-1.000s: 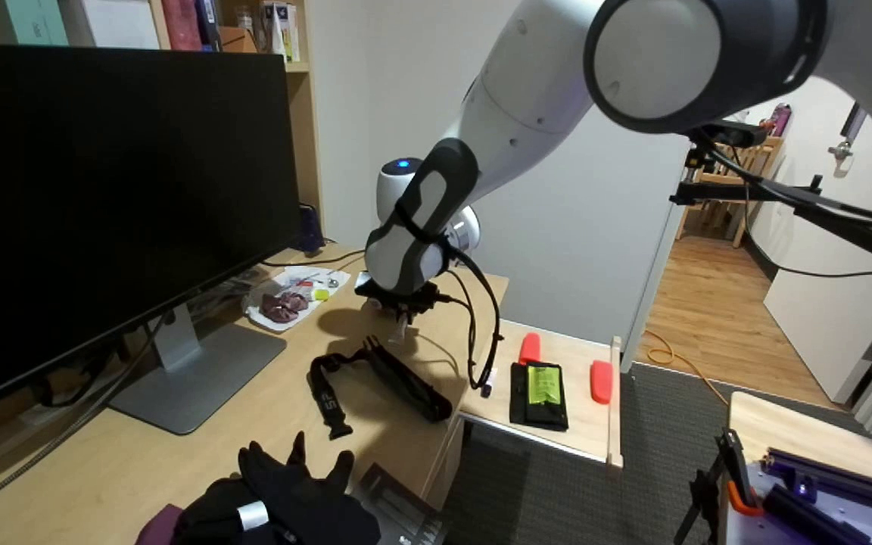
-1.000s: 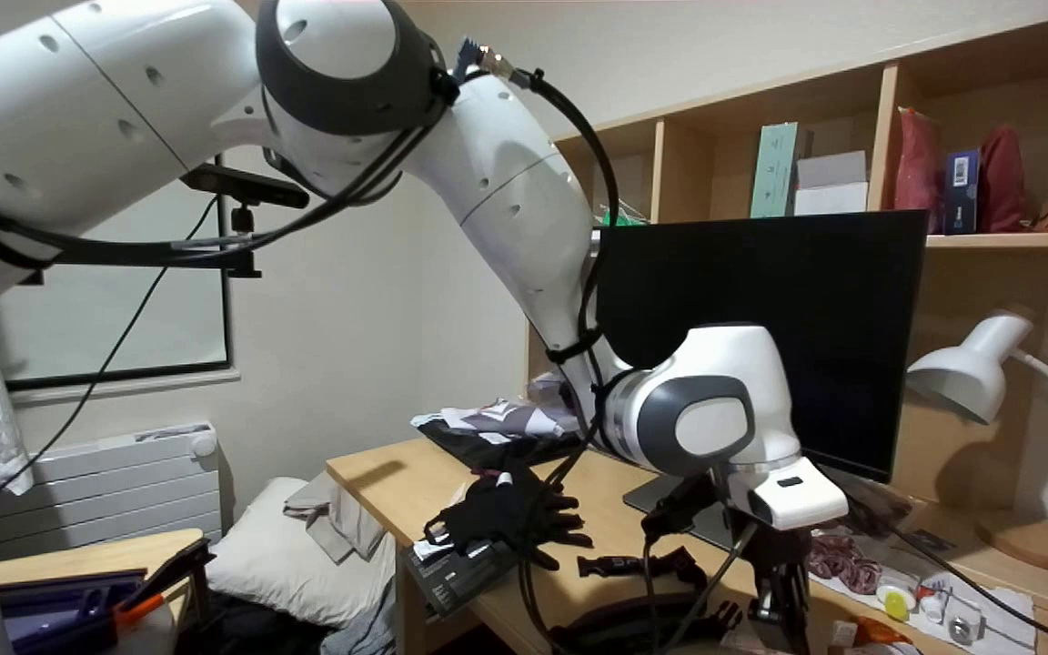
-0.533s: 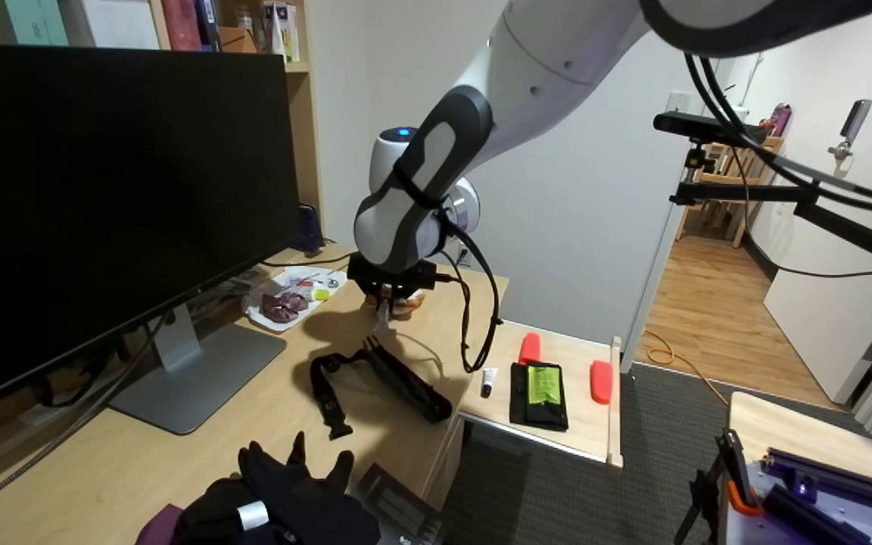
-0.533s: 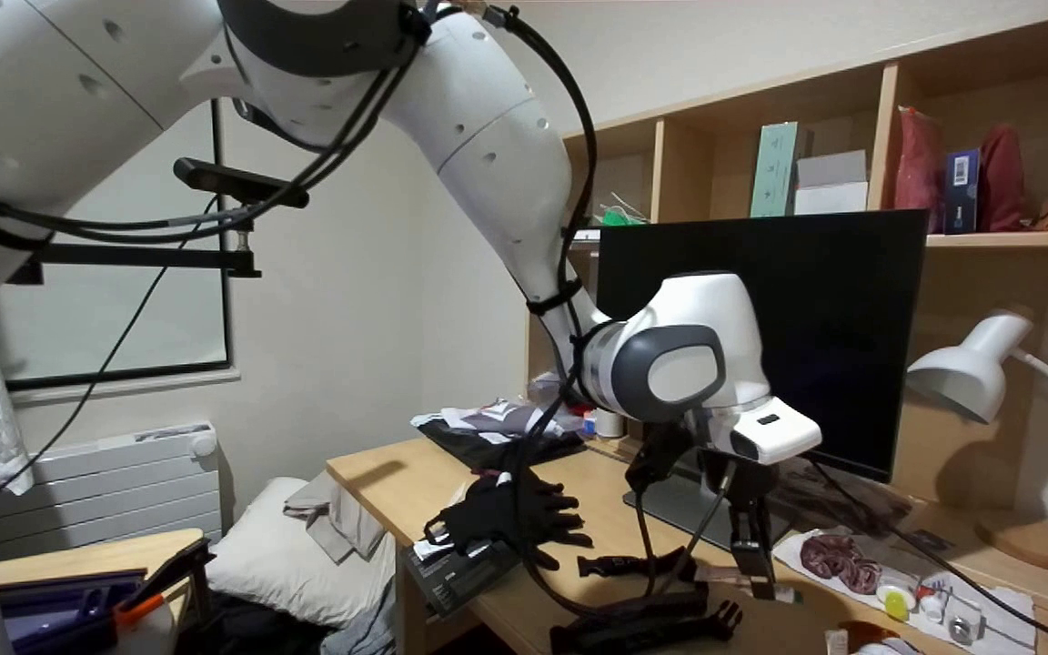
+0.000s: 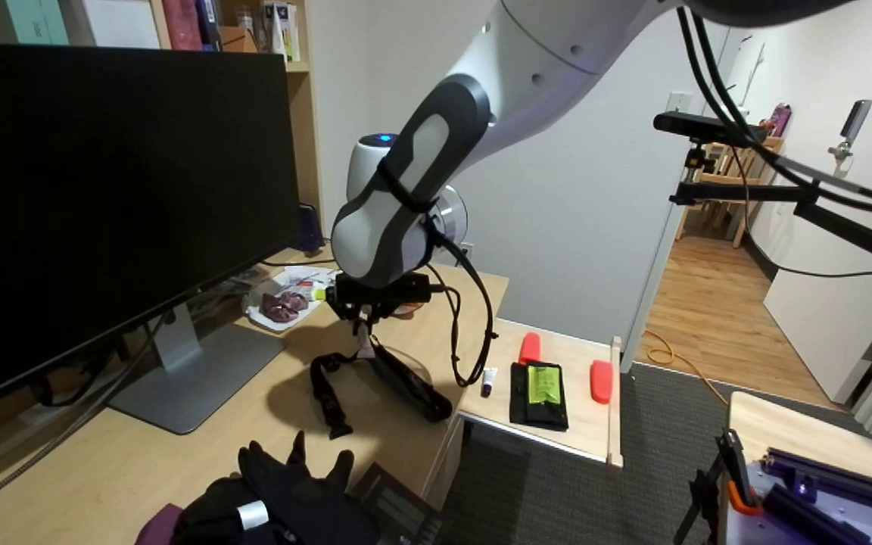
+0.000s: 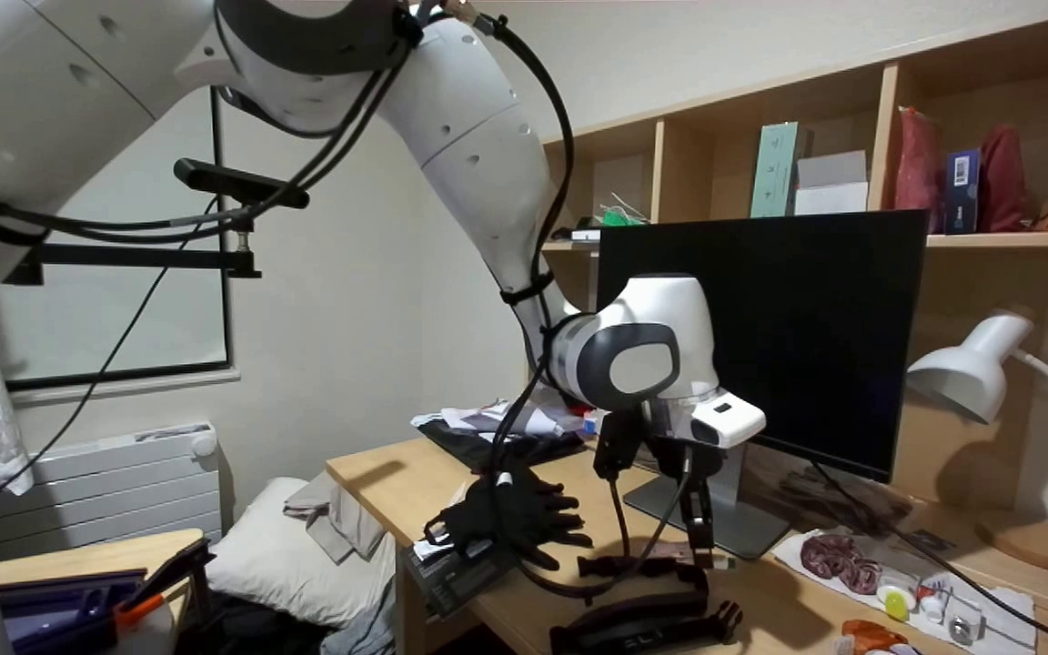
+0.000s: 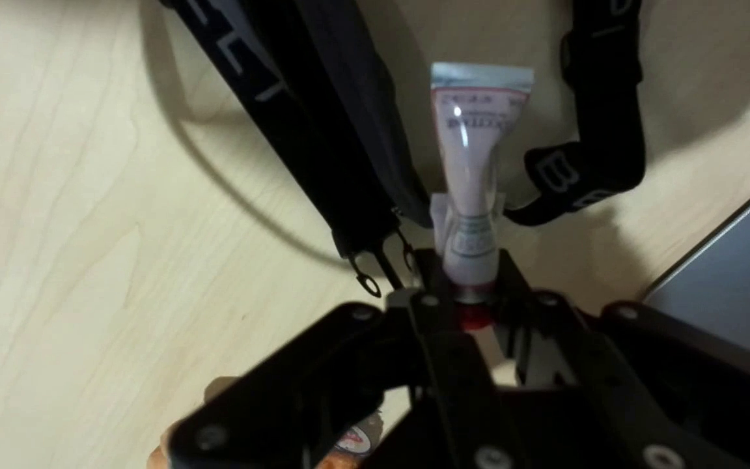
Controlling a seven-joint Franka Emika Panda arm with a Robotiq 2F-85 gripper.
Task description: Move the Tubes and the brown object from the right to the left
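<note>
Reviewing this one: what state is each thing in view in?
gripper, shut on the tube
tube, gripped, flat end sticking out free
brown object, on the desk, partly in view
belt, lying bent on the desk
gloves, lying on the desk
monitor, upright, screen dark
lamp, looks unlit
door, open
arm light, lit blue

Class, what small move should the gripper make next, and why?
The gripper should probably carry the tube clear of the belt before lowering it: the wrist view shows the tube gripped, with belt on both sides of it, so letting go here might drop it onto the belt.
</note>
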